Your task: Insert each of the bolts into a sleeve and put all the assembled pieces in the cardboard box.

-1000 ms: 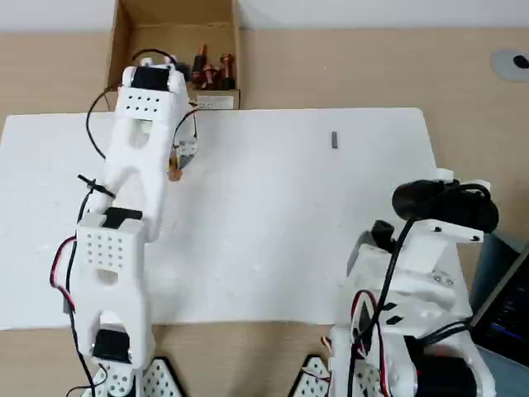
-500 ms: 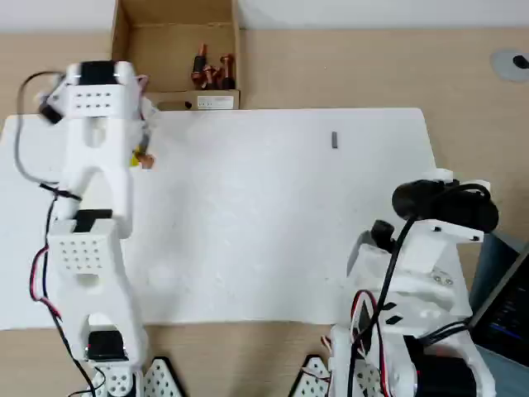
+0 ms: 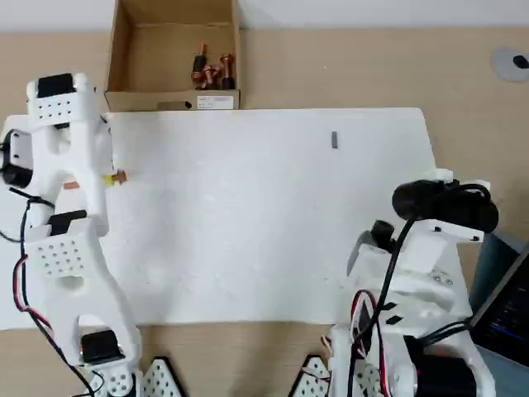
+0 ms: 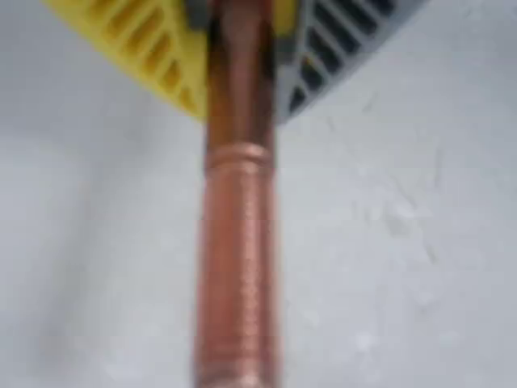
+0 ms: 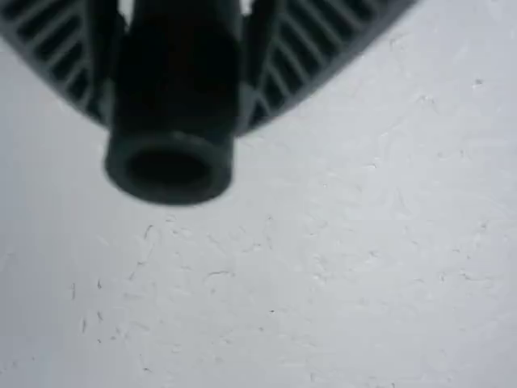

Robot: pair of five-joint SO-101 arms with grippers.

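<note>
While the copper bolt (image 4: pixel 238 242) sits pinched between the left gripper's (image 4: pixel 242 95) fingers at the white mat's (image 3: pixel 248 223) nine o'clock edge, the right gripper (image 5: pixel 174 85) clamps a black sleeve (image 5: pixel 170 158); assembled pieces (image 3: pixel 212 70) lie in the cardboard box (image 3: pixel 121 58) at eleven o'clock.

Wooden table (image 3: pixel 347 74), light tan. White sheet (image 3: pixel 273 231) lies flat on it and covers most of the middle. Cardboard box (image 3: pixel 161 58) sits on the bare wood at the far side, its near wall touching the sheet's far edge. Small dark sleeve (image 3: pixel 335 140) lies alone on the sheet, far right part. Grey disc (image 3: pixel 512 62) on wood at far right corner. Two arm bases (image 3: pixel 124 376) at the near edge.
</note>
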